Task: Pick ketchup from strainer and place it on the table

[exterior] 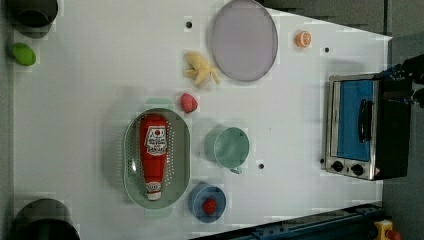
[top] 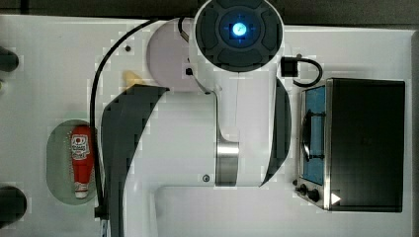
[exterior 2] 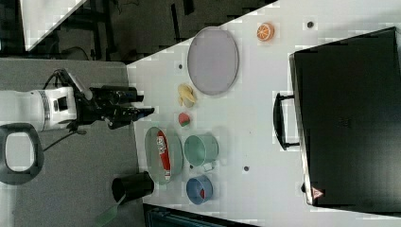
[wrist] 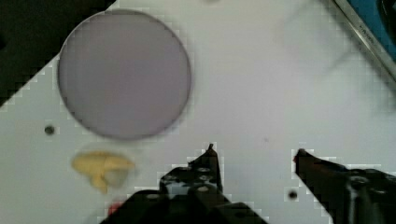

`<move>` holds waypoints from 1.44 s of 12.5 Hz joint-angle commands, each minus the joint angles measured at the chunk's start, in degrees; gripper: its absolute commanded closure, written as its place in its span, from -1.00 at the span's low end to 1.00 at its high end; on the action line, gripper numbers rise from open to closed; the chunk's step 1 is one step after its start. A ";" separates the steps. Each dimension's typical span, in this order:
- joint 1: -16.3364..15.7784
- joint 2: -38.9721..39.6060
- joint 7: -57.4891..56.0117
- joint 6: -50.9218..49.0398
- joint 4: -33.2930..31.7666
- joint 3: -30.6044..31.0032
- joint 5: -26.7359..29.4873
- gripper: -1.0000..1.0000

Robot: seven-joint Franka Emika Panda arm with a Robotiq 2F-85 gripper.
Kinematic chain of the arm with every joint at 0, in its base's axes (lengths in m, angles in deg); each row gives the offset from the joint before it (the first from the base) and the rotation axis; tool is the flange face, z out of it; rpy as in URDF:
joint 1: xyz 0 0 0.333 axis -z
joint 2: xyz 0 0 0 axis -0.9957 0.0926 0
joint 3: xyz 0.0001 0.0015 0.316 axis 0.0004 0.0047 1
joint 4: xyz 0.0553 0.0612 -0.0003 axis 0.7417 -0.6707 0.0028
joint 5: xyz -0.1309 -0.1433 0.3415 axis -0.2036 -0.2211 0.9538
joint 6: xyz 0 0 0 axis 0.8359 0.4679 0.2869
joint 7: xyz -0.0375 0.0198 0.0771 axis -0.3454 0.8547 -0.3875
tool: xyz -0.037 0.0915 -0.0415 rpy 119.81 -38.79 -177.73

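ketchup (exterior: 153, 154) lies on its side inside the pale green strainer (exterior: 131, 165) on the table (exterior: 90, 100), white cap toward the left view's bottom. in the top view the arm covers the middle of the table, while the left view shows what sits there: a green cup (exterior: 227, 147) just right of the strainer, a blue bowl (exterior: 198, 200) holding a small red piece, a strawberry (exterior: 188, 102), a yellow item (exterior: 201, 68) and a grey plate (exterior: 244, 40). the right view has the gripper (exterior 2: 142, 111) high above the table, well apart from the strainer. the wrist view shows its fingers (wrist: 208, 163) spread open, holding nothing, above bare table.
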 commanded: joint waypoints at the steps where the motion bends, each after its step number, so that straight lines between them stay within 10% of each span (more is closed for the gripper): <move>1: 5.96 -12.55 2.13 -6.40 -8.07 2.57 1.76 -0.58; 3: 5.40 -12.27 2.13 -6.33 -8.08 4.21 2.04 -1.00; 18: 0.17 4.36 3.22 12.14 -10.66 39.74 0.55 -1.00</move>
